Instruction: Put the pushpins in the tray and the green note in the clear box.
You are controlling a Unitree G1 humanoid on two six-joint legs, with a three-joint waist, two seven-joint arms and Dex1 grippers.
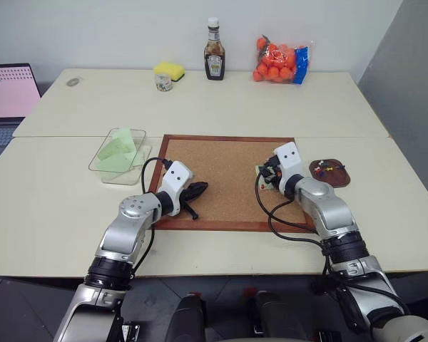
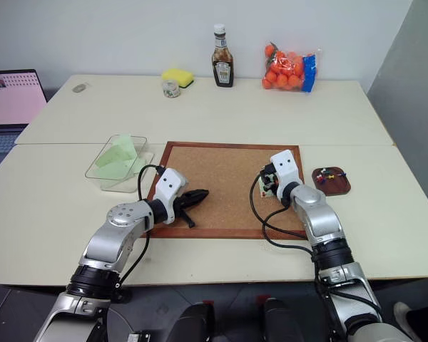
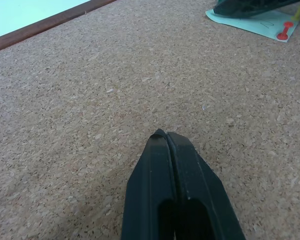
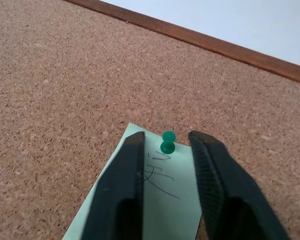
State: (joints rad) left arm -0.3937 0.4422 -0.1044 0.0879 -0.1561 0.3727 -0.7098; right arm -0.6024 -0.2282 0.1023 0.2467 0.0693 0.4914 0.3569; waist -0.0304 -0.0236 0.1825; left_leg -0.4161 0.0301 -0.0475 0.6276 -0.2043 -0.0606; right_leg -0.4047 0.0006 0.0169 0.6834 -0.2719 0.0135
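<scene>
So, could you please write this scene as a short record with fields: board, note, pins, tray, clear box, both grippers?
board: cork board, wooden frame, on the table
note: green note, pinned to the board, between the right gripper's fingers
pins: green pushpin and red pushpin, both in the note
tray: brown tray, right of the board, holds coloured pins
clear box: clear box, left of the board, holds green slips
left gripper: shut, over bare cork
right gripper: fingers apart around the green pushpin, not touching it

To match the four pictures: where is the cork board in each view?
Left eye view: cork board in the centre, between the arms.
Right eye view: centre again.
Left wrist view: behind the shut left gripper.
Right wrist view: under the green note and open right gripper.
Shared landmark: its brown wooden frame.
</scene>
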